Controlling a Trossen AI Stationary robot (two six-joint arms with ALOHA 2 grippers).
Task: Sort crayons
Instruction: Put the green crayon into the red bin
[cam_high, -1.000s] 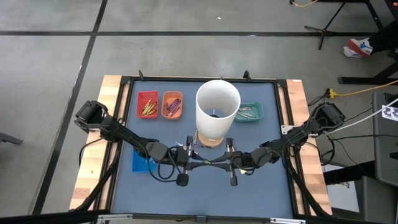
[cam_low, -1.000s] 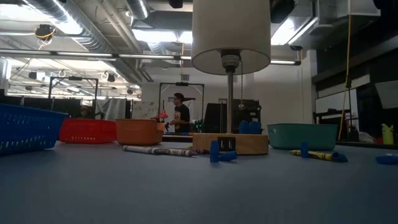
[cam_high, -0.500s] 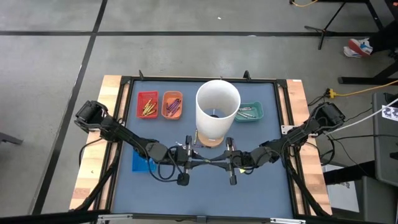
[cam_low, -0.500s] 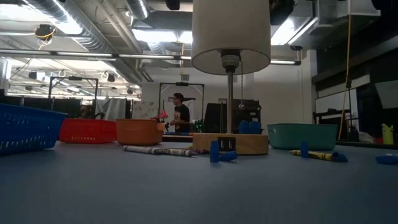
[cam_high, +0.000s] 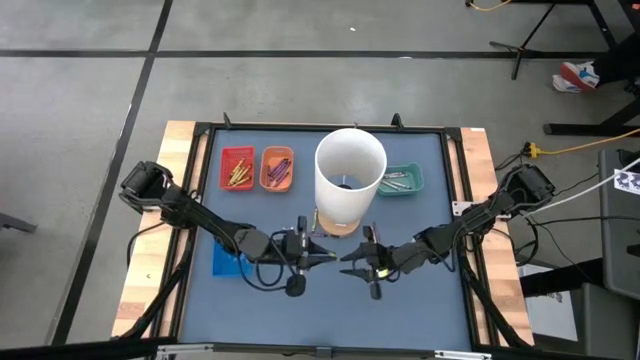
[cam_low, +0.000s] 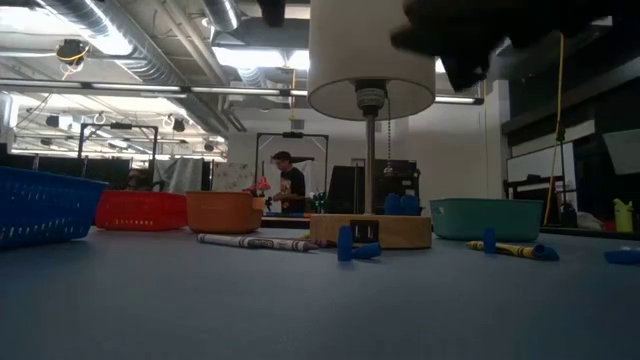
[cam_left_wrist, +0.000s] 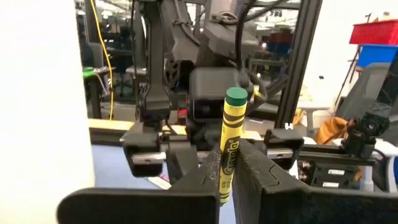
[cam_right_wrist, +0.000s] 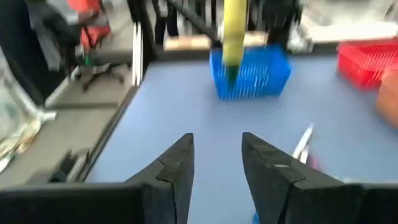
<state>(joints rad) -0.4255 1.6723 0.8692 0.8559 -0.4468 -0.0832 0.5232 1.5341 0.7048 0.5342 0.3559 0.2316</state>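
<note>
One green-tipped yellow crayon (cam_left_wrist: 228, 146) pinched upright by left gripper (cam_left_wrist: 225, 180), mid-table in front of the white lampshade (cam_high: 350, 177).
Wrapper print reads "Crayola". Right gripper (cam_right_wrist: 216, 163) spread open, empty, facing it; more crayons (cam_low: 256, 241) lie on blue mat (cam_high: 420, 220).

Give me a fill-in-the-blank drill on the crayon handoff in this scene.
1. The left gripper is shut on a yellow ____.
2. The right gripper has its jaws ____.
3. The red tray stands beside the ____ tray.
4. The white lampshade stands on a ____ base.

Missing words: crayon; open; orange; wooden
</note>
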